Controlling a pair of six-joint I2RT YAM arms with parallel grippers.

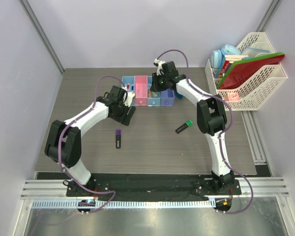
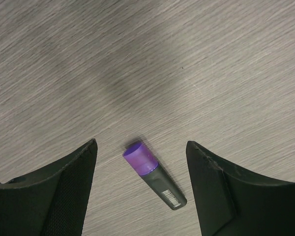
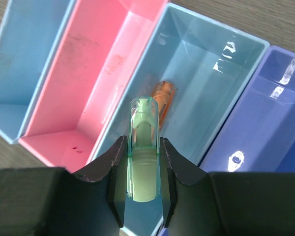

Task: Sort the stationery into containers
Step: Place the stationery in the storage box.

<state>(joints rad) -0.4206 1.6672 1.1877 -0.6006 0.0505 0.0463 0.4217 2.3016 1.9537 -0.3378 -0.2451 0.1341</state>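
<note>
Two robot arms are reaching over a grey wood-grain counter (image 1: 152, 152). Four small translucent bins are sitting joined in one row near the far edge. From left to right they are a light blue bin (image 3: 19, 64), a pink bin (image 3: 93, 54), a second light blue bin (image 3: 211, 93) and a purple-blue bin (image 3: 273, 128).

The right hand (image 3: 142, 147) is hanging over the second light blue bin. Its fingers are pinching narrowly on one pale-green bit (image 3: 143, 118), a clear rounded piece sticking out past the fingertips. One orange bit (image 3: 162, 96) is lying on the floor of that same bin.

The left hand (image 2: 141, 143) is hovering above the counter, in front of the left end of the row. Its fingers are standing wide apart and gripping nothing. Below the gap, one purple highlighter (image 2: 155, 177) is lying flat on the counter with its cap toward the bins.

One green highlighter (image 1: 184, 127) is lying on the counter well apart from the purple one, near the right arm's elbow.

At the far right, one white lattice file rack (image 1: 265, 83) is holding one red folder (image 1: 248, 69), one green folder (image 1: 278, 55) and some pale blue items too small to tell.
</note>
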